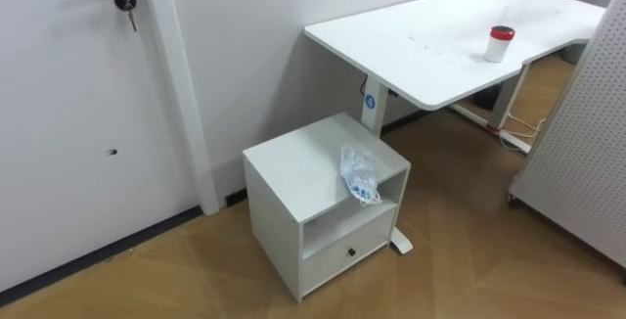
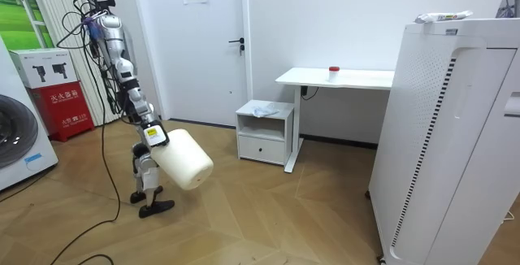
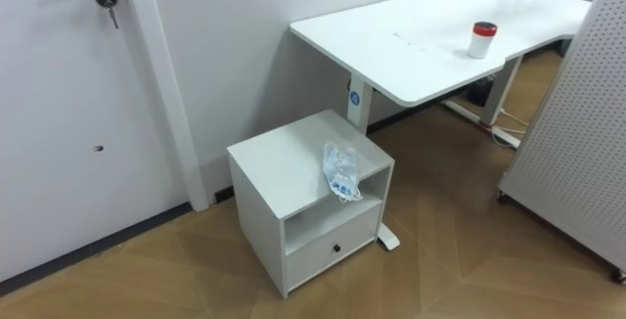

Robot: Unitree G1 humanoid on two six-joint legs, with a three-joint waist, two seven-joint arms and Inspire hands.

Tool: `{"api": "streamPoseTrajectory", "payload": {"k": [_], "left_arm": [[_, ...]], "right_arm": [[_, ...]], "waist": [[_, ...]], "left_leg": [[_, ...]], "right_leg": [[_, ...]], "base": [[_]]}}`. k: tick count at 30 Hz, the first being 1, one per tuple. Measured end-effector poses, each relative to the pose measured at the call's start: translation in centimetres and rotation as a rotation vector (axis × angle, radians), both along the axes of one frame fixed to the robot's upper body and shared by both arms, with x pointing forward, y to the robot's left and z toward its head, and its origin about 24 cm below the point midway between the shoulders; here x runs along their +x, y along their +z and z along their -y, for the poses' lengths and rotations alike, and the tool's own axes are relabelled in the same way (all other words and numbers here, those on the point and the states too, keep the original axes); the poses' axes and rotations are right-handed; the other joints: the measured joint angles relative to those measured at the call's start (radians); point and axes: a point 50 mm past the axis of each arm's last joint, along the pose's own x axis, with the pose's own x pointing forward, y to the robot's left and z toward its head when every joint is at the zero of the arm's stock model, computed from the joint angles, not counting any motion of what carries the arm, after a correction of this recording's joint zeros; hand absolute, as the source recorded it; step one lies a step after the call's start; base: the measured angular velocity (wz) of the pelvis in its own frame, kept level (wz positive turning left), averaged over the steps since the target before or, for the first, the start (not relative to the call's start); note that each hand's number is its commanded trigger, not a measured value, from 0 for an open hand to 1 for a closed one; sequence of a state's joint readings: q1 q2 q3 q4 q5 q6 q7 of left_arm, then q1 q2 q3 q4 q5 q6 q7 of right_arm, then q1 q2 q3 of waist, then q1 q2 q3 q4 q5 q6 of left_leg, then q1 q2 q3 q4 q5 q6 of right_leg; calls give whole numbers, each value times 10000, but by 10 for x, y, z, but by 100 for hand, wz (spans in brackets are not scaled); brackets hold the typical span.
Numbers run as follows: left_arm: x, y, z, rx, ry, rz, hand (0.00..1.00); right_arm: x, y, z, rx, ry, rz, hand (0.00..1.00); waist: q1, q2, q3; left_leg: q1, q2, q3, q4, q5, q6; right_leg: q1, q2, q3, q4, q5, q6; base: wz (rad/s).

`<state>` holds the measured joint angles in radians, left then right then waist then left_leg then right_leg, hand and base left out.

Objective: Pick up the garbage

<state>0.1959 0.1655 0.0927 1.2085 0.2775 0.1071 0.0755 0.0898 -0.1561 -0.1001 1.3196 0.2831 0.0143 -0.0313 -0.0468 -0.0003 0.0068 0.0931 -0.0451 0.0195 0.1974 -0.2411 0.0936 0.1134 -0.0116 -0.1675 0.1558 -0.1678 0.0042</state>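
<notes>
In the left eye view, the garbage (image 1: 359, 174), a crumpled clear plastic bag, was seen at the front edge of the small cabinet (image 1: 293, 162). It was judged light, soft and slippery, best pinched at a bunched fold. The room view added the robot, well apart from the cabinet, a robot hand (image 2: 151, 135) against what was probably a white bin (image 2: 183, 161). The hand was closed on it.

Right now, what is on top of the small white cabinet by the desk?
A crumpled clear plastic bag lies on the cabinet top at its front edge, part drooping over the open shelf. What the bag covers and the shut drawer's contents cannot be seen.
</notes>
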Motion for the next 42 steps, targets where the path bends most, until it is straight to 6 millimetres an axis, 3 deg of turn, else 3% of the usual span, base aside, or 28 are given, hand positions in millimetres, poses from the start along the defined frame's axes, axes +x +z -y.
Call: {"api": "streamPoseTrajectory", "payload": {"k": [18,21,27,30,31,32,33,34,36,37,38,39,40,41,42], "left_arm": [[-9,0,-1,77,-169,-432,0],[-8,0,-1,72,-153,-346,0],[-5,0,-3,-69,-29,-286,0],[-8,0,-3,-76,12,-459,0],[-7,0,-3,-73,-2,-471,0],[-8,0,-3,-67,-11,-483,0],[-8,0,-3,-66,-13,-500,0],[-10,0,-1,-111,-81,-518,0],[-15,0,0,-131,-139,-667,0],[-20,0,-1,-102,-78,-754,0],[-25,1,-2,-57,-43,-845,0],[-27,1,-2,-52,-24,-898,0],[-31,1,-2,-77,17,-986,0],[-31,1,-1,-91,35,-920,0],[-29,1,-1,-114,53,-785,0]], "right_arm": [[-5,0,0,125,-197,-42,100],[-5,0,1,131,-225,-40,100],[-9,1,4,264,-142,-154,100],[-8,1,4,283,-199,-115,100],[-8,1,4,262,-212,-123,100],[-7,1,4,238,-217,-110,100],[-7,1,5,218,-216,-119,100],[-10,2,8,154,-260,-219,100],[-13,3,13,22,-277,-346,100],[-13,4,17,-65,-159,-405,100],[-15,5,19,-120,65,-530,100],[-17,5,19,-148,189,-620,100],[-18,5,21,-205,448,-750,100],[-20,6,21,-225,606,-829,100],[-20,6,21,-227,593,-823,100]], "waist": [[4,-43,-32],[41,-36,-34],[64,-70,-14],[66,-72,-11],[40,-100,2],[-32,-134,19],[-25,-208,68],[22,-240,68],[210,-241,56],[391,-173,37],[542,-144,35],[607,-145,29],[640,-69,42],[616,-118,-24],[604,-133,-53]], "left_leg": [[-136,13,5,55,-4,-1],[-232,46,-27,312,-132,-32],[-734,201,-191,1891,-892,-209],[-890,344,231,2449,-1047,-381],[-1276,462,715,3112,-986,-519],[-2131,542,1026,4627,-652,-865],[-2661,518,978,5336,-438,-910],[-3238,337,817,5489,-431,-704],[-3897,141,857,3957,-261,-826],[-4198,141,866,2592,206,-984],[-4316,178,809,1433,805,-992],[-4337,223,752,1037,1039,-974],[-4330,314,735,737,1680,-960],[-4282,287,798,792,2310,-824],[-4281,278,870,850,2514,-647]], "right_leg": [[-170,-5,-4,130,-11,-6],[-178,15,-42,201,-70,-38],[-499,55,-265,1567,-942,-188],[-671,19,-190,1970,-1495,-444],[-839,29,-130,2141,-1606,-538],[-938,114,138,2192,-1655,-678],[-877,135,347,2269,-1684,-757],[-785,96,576,2287,-1715,-806],[-758,95,957,2287,-1806,-852],[-722,121,1137,2295,-1899,-856],[-614,125,1291,2305,-2027,-849],[-528,120,1421,2307,-2108,-842],[-352,107,1566,2305,-2279,-808],[-249,81,1776,2294,-2461,-687],[-229,60,1854,2276,-2507,-592]], "base": [[0],[2],[12],[11],[29],[28],[21],[0],[-24],[-54],[-60],[-64],[-56],[-51],[-43]]}}
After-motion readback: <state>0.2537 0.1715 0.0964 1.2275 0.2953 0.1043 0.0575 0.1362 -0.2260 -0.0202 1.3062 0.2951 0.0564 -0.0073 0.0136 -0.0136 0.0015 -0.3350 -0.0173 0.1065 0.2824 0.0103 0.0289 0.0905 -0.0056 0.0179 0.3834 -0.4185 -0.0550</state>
